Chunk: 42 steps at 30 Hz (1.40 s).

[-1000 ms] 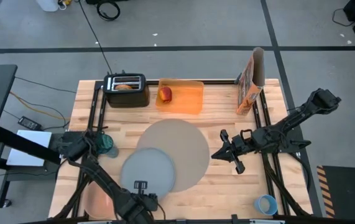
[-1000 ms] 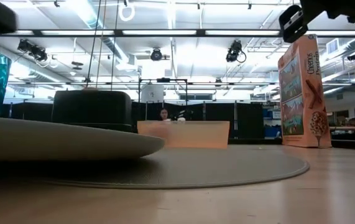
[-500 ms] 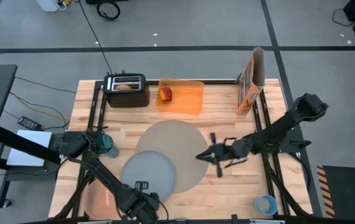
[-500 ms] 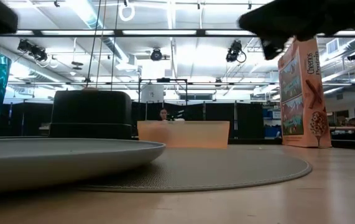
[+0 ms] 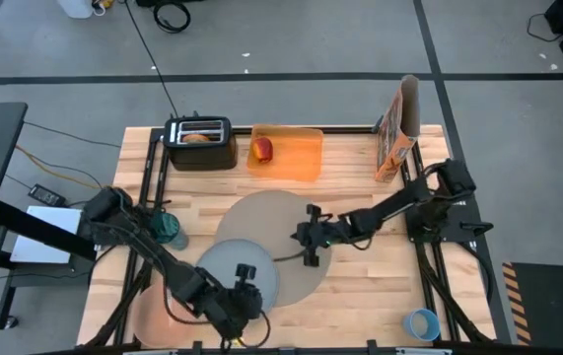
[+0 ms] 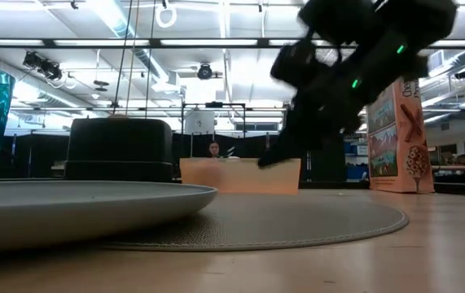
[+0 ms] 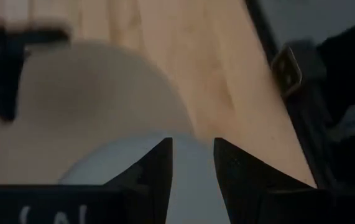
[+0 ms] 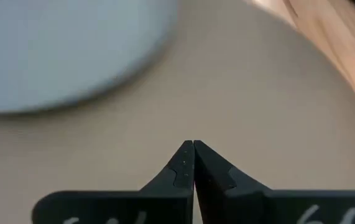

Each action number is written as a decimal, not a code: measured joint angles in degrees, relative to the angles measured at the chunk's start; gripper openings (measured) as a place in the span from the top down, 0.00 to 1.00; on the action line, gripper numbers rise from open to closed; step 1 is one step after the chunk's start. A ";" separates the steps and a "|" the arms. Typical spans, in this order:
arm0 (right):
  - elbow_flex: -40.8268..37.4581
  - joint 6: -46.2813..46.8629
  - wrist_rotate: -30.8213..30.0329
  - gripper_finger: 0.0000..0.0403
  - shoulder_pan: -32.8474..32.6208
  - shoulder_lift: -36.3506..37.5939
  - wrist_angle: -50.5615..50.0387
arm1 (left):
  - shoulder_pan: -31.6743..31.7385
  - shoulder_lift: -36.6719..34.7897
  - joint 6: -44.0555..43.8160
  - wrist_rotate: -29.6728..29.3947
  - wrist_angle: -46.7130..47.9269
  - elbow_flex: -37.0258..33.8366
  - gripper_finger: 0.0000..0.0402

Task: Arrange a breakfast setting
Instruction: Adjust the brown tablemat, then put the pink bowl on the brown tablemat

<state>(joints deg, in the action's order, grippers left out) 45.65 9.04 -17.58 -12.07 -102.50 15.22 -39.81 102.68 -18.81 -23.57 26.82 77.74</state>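
Since a second ago the right hand (image 5: 311, 258) has been swung from the bench's right side in over the taupe mat (image 5: 306, 215), and the left hand (image 5: 245, 270) has been brought up from the near edge over the grey plate (image 5: 224, 264). Right hand fingers are seen pressed together with nothing between them, hovering above the mat just beside the plate's right rim. Left hand fingers (image 7: 158, 171) are parted with a narrow gap, nothing gripped, plate surface visible under them. Plate is laid overlapping the mat's near-left part. Pale pink bowl (image 5: 153, 318) is sat at the near-left bench corner, partly hidden by the left arm. Red apple (image 5: 262, 149) is kept on the orange tray (image 5: 301, 156) at the far edge; a bagel (image 5: 196, 137) is seen in a slot of the black toaster (image 5: 200, 144) just left of the tray. Small blue cup (image 5: 421, 322) is placed at the near-right corner, well apart from the mat. A teal glass (image 5: 171, 228) is stood left of the mat, close to the left arm. A cereal box (image 5: 395, 129) is stood upright at the far right. In the low view the right arm is seen blocking part of the box. Bench (image 5: 360, 286) near-right area is bare wood.
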 joint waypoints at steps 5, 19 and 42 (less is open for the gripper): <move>-0.01 1.94 2.21 0.97 3.55 -3.40 1.02 | 3.69 1.41 3.90 2.62 -23.05 -11.24 0.69; 0.07 4.52 0.26 0.98 9.63 -1.48 -9.39 | 10.55 -8.10 12.35 1.68 -14.25 -14.35 0.69; 0.09 6.18 4.58 0.95 9.41 9.45 -16.27 | 10.38 -14.45 4.64 -10.39 3.39 -14.54 0.69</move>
<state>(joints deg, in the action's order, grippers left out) 45.74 15.22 -13.00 -2.66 -93.06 -1.06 -29.43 88.23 -14.17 -33.95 30.21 63.20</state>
